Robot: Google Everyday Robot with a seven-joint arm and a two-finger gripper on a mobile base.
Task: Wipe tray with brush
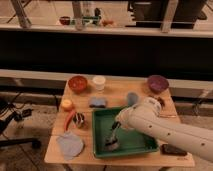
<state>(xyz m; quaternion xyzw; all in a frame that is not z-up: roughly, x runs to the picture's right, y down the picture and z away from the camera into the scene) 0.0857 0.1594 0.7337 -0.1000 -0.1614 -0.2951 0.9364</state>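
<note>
Wooden desk (pixel 117 97), dark wall (pixel 105 52) behind. Over the green tray (pixel 146 143) the tool (pixel 118 125) pinches the brush (pixel 111 144) by its thin handle, bristles on tray floor. Likely light: stiff handle, soft head.

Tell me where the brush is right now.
In the camera view, the brush stands bristles-down in the left half of the green tray, its handle held by the end effector just above it.
</note>
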